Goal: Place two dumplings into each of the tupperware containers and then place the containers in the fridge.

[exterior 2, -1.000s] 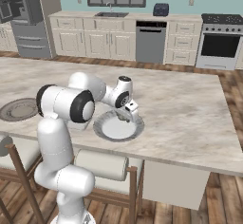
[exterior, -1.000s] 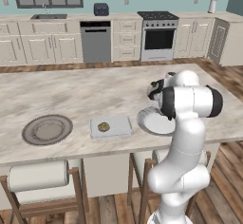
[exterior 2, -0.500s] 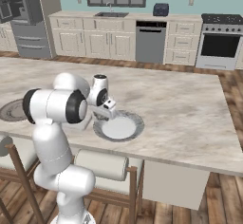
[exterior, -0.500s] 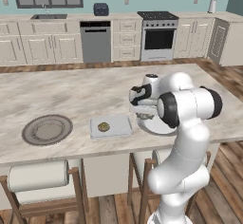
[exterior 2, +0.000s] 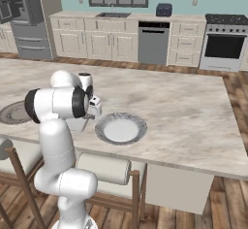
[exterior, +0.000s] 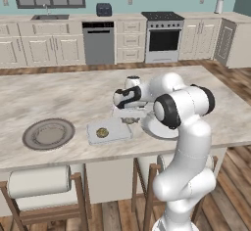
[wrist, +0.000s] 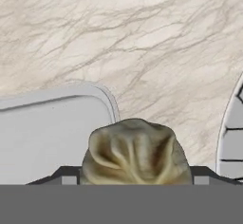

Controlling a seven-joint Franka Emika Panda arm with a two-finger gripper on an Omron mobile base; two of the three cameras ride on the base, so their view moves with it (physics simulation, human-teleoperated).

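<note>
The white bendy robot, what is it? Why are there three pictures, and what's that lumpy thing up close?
It is a robot arm standing at a kitchen counter. Two pictures come from cameras behind it, one on its left and one on its right, so you see the same counter from two sides. The third comes from a camera on its hand, looking along its claw. The lumpy thing is a dumpling, pinched in the claw just beside a pale tray. A second dumpling lies in that tray. Also on the counter are a brownish round plate and a white dish.
</note>
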